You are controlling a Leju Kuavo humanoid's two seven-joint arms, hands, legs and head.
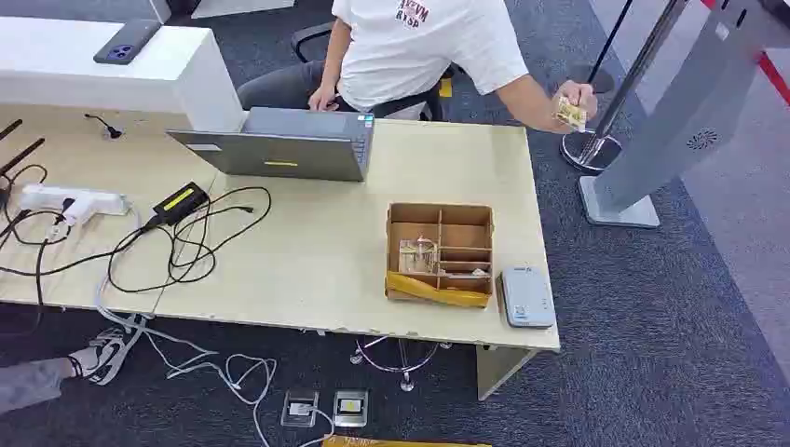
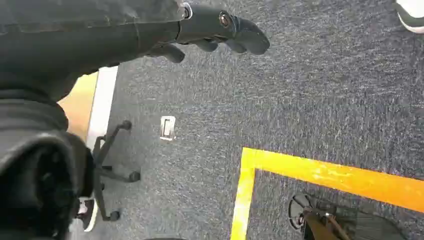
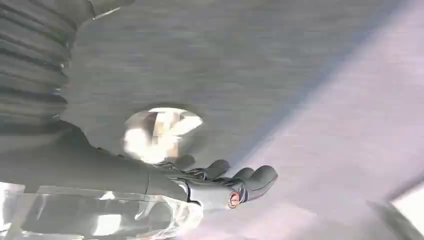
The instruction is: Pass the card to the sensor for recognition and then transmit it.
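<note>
Both hands hang empty with fingers loosely extended: the left hand (image 2: 220, 32) above grey carpet, the right hand (image 3: 225, 185) likewise. A person's hand (image 1: 570, 101) holds the small pale yellowish card (image 1: 570, 115) past the beige counter (image 1: 307, 251) at two o'clock; the small grey rounded sensor box (image 1: 526, 296) sits at four o'clock.

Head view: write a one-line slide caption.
Seated person holds a card beyond the desk; compartmented cardboard box and grey sensor sit near its corner.

On the table (image 1: 317, 251), the sensor (image 1: 527, 297) lies just right of the box (image 1: 440, 253), the laptop (image 1: 279, 144) behind.
</note>
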